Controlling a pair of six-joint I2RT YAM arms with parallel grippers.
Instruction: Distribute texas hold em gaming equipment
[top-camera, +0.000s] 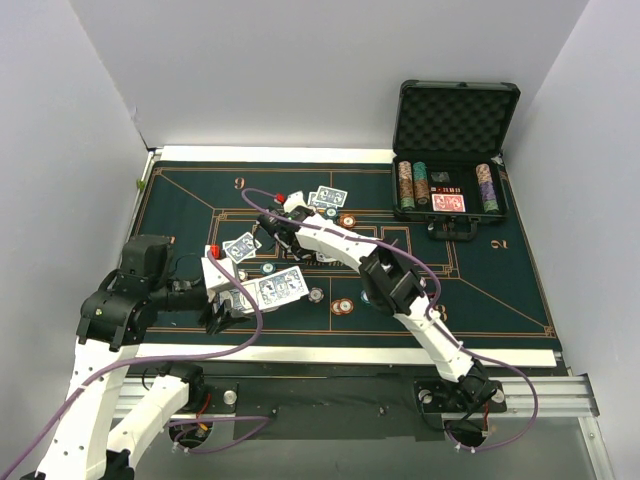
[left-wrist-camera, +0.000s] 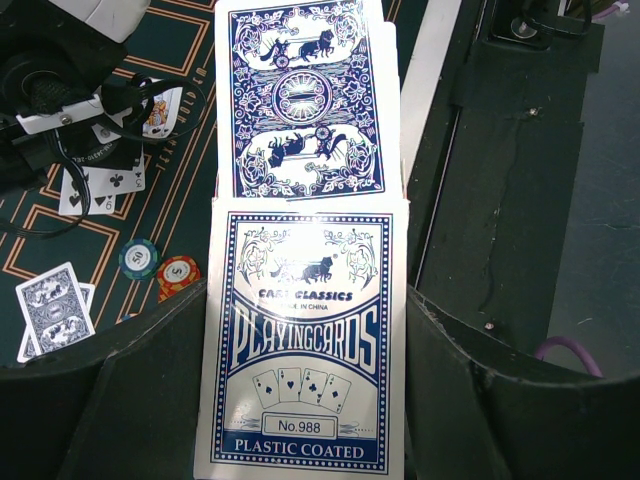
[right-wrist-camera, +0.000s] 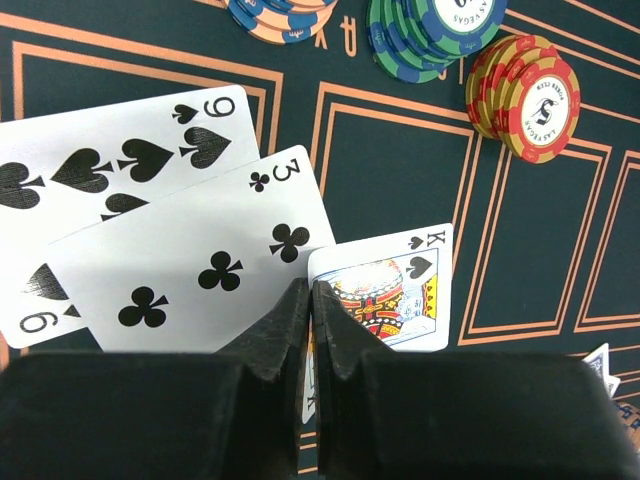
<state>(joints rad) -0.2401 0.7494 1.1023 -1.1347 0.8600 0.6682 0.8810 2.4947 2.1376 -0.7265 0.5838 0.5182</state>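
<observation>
My left gripper (top-camera: 255, 295) (left-wrist-camera: 305, 300) is shut on a blue-and-white playing card box (left-wrist-camera: 300, 350) (top-camera: 282, 287), with a blue-backed card (left-wrist-camera: 300, 100) sticking out of its top. My right gripper (top-camera: 280, 232) (right-wrist-camera: 310, 290) is low over the felt, jaws together with a white sliver of card between them. The king of spades (right-wrist-camera: 395, 285) sits at its tips. The nine of spades (right-wrist-camera: 110, 160) and three of clubs (right-wrist-camera: 210, 270) lie face up beside it. Chip stacks, red-yellow (right-wrist-camera: 525, 95) and green-blue (right-wrist-camera: 435, 35), lie beyond.
Blue-backed card pairs lie on the green felt (top-camera: 500, 270) at the far middle (top-camera: 328, 197) and left (top-camera: 241, 248). Loose chips (top-camera: 345, 306) (left-wrist-camera: 138, 258) are scattered near the front. The open black case (top-camera: 455, 120) at back right holds chip rows and a red-backed deck (top-camera: 449, 203).
</observation>
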